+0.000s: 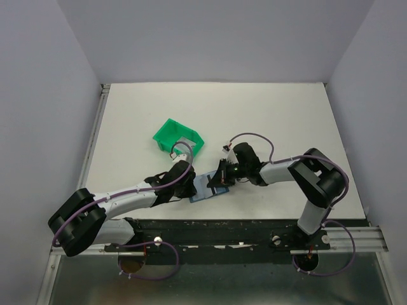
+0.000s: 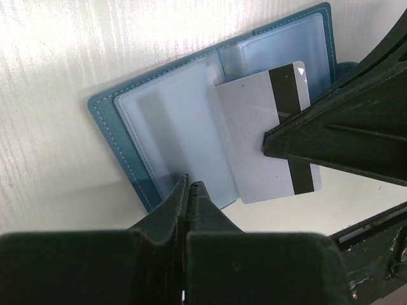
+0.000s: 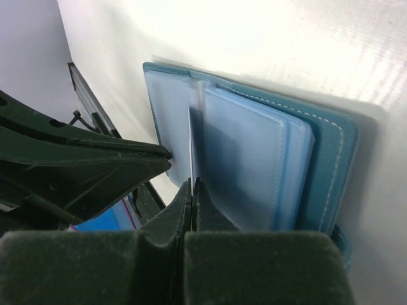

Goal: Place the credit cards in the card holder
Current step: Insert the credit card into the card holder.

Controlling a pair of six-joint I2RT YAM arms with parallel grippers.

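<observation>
Where the top external view looks down on the white table (image 1: 286, 114), you see the card holder (image 1: 205, 189) lying open near the front edge, between the two arms. The left gripper (image 1: 189, 185) sits at its left end and the right gripper (image 1: 219, 180) at its right end. A green bin (image 1: 179, 138) stands just behind them. The card is too small to make out from here.

In the left wrist view, you have the card holder (image 2: 108, 121) spread flat, its clear sleeves (image 2: 165, 127) facing up. A grey credit card (image 2: 248, 127) with a dark stripe lies partly over the right-hand sleeve, its lower end past the holder's near edge. The right gripper (image 2: 270, 136) comes in from the right and pinches the card at its right edge. The left gripper (image 2: 191, 187) has its jaws pressed together, the tips resting on the near edge of the left sleeve. You cannot tell whether a sleeve is caught between them.

In the right wrist view, the right gripper (image 3: 191, 187) is fully closed, and the credit card (image 3: 193, 121) rises edge-on from its tips along the fold of the card holder (image 3: 331, 146). The left gripper (image 3: 166, 152) touches the holder's left edge with its closed tip.
</observation>
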